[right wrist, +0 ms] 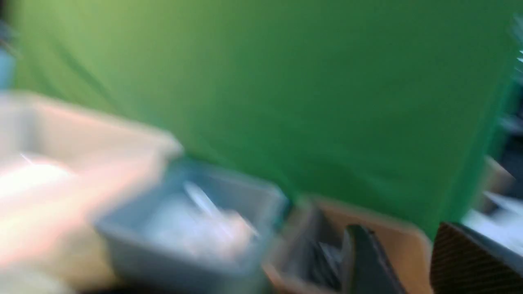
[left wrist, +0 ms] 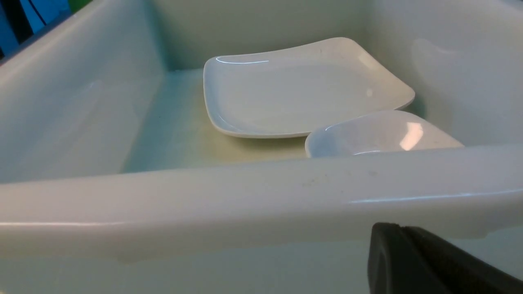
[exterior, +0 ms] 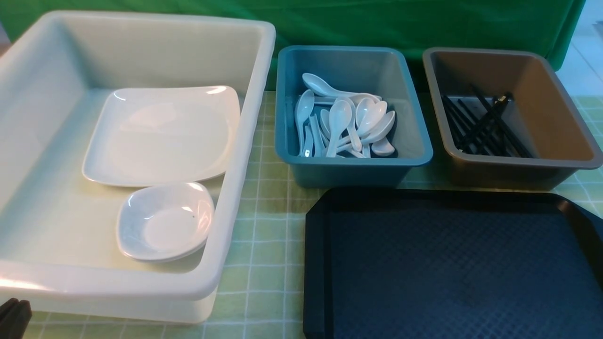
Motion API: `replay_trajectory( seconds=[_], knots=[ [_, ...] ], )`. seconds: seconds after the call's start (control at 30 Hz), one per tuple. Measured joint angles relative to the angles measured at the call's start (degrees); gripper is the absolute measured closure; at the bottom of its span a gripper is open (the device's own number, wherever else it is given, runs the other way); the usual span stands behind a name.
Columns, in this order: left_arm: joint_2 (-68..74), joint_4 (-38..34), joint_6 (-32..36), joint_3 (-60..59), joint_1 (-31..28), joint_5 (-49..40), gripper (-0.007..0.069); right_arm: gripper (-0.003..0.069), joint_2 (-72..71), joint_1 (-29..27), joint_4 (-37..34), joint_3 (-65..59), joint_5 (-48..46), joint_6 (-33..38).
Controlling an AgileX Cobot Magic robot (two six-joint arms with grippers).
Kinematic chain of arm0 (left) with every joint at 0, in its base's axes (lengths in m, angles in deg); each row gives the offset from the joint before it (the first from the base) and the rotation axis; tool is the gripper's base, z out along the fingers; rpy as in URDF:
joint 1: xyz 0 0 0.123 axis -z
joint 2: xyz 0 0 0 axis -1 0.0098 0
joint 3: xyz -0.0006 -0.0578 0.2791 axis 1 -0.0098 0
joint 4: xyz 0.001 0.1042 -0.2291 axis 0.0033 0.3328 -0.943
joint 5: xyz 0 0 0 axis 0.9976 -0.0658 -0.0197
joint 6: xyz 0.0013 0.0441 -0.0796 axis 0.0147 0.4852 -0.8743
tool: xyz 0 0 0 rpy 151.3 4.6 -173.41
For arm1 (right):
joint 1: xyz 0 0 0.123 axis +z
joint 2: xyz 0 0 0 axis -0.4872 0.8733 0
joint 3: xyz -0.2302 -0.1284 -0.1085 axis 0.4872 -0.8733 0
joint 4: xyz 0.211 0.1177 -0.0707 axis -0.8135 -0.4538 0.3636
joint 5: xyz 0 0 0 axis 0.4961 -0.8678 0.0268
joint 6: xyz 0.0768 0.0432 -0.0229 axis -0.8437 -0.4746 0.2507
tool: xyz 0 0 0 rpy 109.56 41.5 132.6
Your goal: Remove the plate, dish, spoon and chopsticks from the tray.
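On the green-checked tabletop (exterior: pixel 264 278), sorting looks finished: the big black diamond-textured plastic tray (exterior: pixel 452 263) at 5 o'clock lies bare. At 9 o'clock, the large white plastic tub (exterior: pixel 245 141) holds the glossy white rounded-square plate (exterior: pixel 162 136) flat, with a small white dish (exterior: pixel 165 221) just beside it. At 12, a teal bin (exterior: pixel 414 146) collects white soup spoons (exterior: pixel 344 122); at 2, a brown bin (exterior: pixel 565 127) holds black chopsticks (exterior: pixel 480 125). Left end effector (exterior: pixel 14 318) is closed and empty by the tub's near rim; right end effector (right wrist: pixel 412 261) is parted, empty, blurred.
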Motion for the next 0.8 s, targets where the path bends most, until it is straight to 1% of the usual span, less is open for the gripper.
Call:
replay_trajectory(
  seconds=[0.03,0.23,0.4,0.8],
  knots=[
    [0.0,0.1,0.0,0.0,0.0,0.0,0.0627,0.0418,0.0,-3.9,0.0,-3.1,-0.7,1.3],
    [0.0,0.1,0.0,0.0,0.0,0.0,0.0627,0.0418,-2.2,-13.4,0.0,-15.8,-1.9,5.9],
    [-0.1,0.1,0.0,0.0,0.0,0.0,0.0627,0.0418,-6.0,-15.5,-0.2,-18.6,-4.7,6.2],
    [-0.1,0.1,0.0,0.0,0.0,0.0,0.0626,0.0418,-6.1,-15.8,-0.3,-18.6,-4.5,5.4]
  ],
)
